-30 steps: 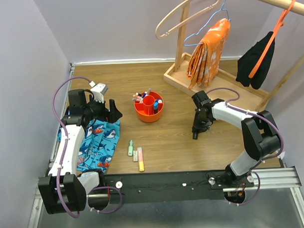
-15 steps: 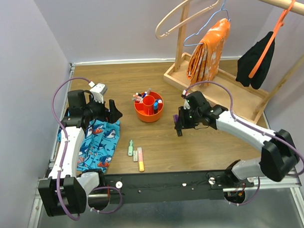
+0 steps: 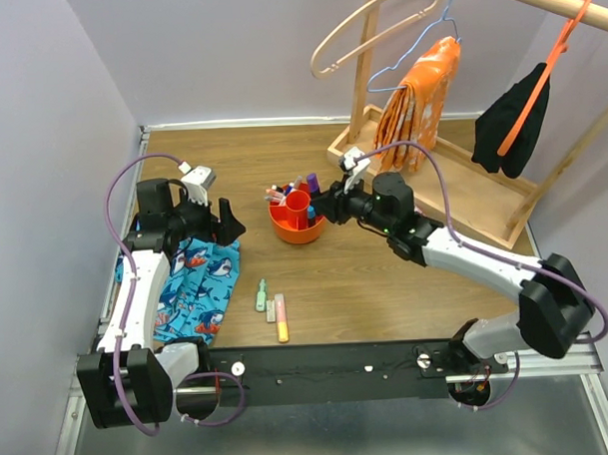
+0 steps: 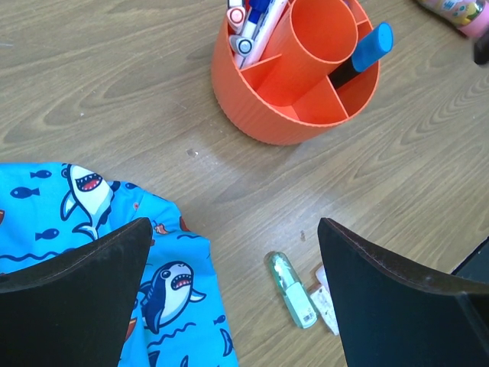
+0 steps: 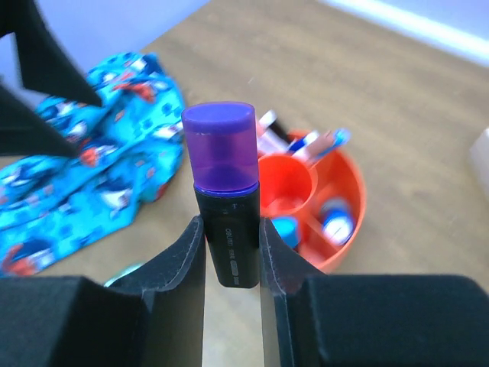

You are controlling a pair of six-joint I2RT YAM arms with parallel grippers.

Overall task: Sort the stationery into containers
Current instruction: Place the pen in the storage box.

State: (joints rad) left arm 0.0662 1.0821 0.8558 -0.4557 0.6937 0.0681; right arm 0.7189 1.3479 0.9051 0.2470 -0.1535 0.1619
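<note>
Right pincer (image 5: 229,248) clamped on purple-capped black marker (image 5: 223,176), left pincer (image 4: 233,260) wide apart; centre it over a free compartment of round red-orange plastic bowl (image 4: 267,122), release below rim.

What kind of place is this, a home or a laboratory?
Probably a robot test cell, not a home: a left arm and a right arm bolted to a black metal rail, plain pale purple walls around a wooden table, and a wooden clothes rack.
</note>
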